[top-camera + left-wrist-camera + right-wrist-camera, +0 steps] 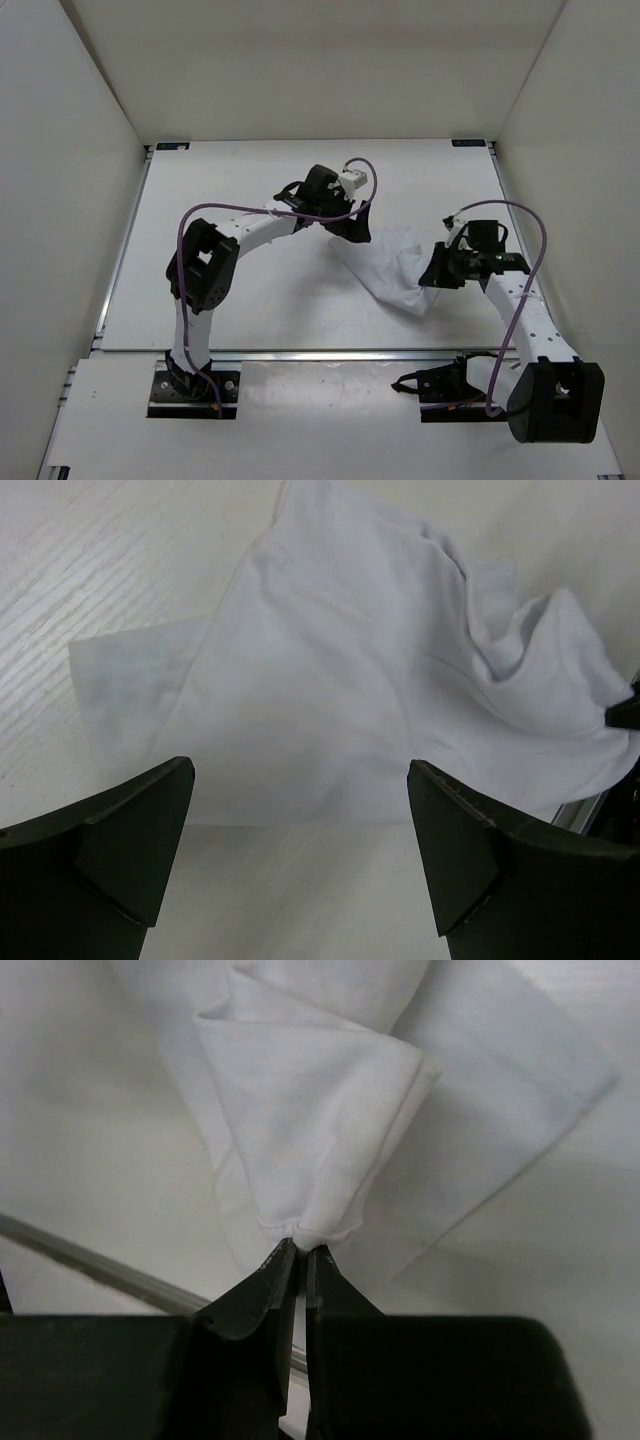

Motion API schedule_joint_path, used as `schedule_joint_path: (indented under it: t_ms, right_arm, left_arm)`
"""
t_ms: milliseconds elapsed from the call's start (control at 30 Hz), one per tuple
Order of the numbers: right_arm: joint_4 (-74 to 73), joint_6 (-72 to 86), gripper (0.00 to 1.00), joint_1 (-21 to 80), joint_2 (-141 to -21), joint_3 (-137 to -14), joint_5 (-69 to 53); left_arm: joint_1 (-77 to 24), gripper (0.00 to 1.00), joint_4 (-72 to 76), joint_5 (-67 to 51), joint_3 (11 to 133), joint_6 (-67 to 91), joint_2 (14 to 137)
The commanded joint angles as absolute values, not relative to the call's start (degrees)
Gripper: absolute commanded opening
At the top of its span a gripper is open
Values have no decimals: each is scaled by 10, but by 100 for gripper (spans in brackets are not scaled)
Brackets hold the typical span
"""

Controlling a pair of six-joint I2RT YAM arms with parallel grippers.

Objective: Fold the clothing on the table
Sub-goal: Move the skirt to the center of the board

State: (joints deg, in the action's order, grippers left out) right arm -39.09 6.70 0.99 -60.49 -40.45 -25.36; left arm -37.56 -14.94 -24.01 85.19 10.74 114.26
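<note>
Thing: plain white, thin, soft piece of clothing (393, 266), rumpled, not spread square.
Where: on the large matte white table (250, 300), right of centre, between the two arms; its near-right end lies close to the aluminium rail (90, 1260) at the table's near edge.
Long axis: diagonal in the top view, from the far-left end by the left gripper (352, 232) down to the near-right end by the right gripper (432, 276).
Lie: the left part lies flat with one straight edge facing the left wrist camera, and a flat flap sticks out beside it. The right part is heaped in folds.
Right jaws: closed tight on a bunched bit of hem, which hangs from the tips in a cone of cloth.
Left jaws: spread wide and empty, the straight edge lying in the gap between them. They are clear of the table.
Step, by my reading: dragging the piece open with the right jaws, to let go before the left jaws close; no fold made yet.
Next move calls for: left jaws to come down on that straight edge and catch it. Pinch only the top layer, or the creases get dragged along.
</note>
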Motion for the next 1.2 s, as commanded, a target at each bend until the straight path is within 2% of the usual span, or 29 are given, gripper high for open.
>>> schedule_joint_path:
  t_ms: [0,67,133,233,300,367,500,633,700,733,767,800,867,900,1067,1167]
  right_arm:
    - [-402,67,0,-43,-589,-459,-243]
    - [-400,59,0,-100,-609,-516,-230]
    - [-416,40,0,-106,-643,-625,-195]
    - [-446,20,0,-65,-735,-777,-160]
    - [-443,26,0,-25,-779,-919,-163]
    - [-413,31,0,64,-817,-979,-154]
    - [-318,52,0,178,-879,-967,-212]
    - [-288,61,0,256,-946,-897,-227]
    - [-279,70,22,285,-966,-873,-247]
    - [-279,78,48,291,-969,-861,-243]
    - [-279,83,68,290,-969,-855,-240]
    - [-281,83,74,288,-958,-846,-229]
    - [-242,89,95,273,-917,-797,-226]
    - [-218,88,99,255,-887,-782,-219]
    - [-184,112,99,143,-776,-652,-206]
    - [-189,105,99,67,-761,-607,-193]
  left_arm:
    - [-372,99,-149,-229,882,113,1126]
    - [-351,99,-144,-218,858,121,1103]
    - [-321,99,-136,-217,810,136,1056]
    - [-248,99,-126,-234,753,154,975]
    - [-181,99,-127,-229,695,191,925]
    - [-129,99,-142,-213,676,206,881]
    - [-76,99,-200,-180,667,177,815]
    - [-104,99,-234,-139,669,153,783]
    - [-108,98,-230,-140,658,159,777]
    - [-109,99,-231,-146,651,163,772]
    - [-107,98,-229,-147,648,163,768]
    - [-107,99,-229,-145,645,164,766]
    - [-112,99,-228,-143,640,163,765]
    - [-111,98,-228,-141,640,163,766]
    - [-136,99,-204,-136,621,184,784]
    - [-172,98,-179,-139,594,206,809]
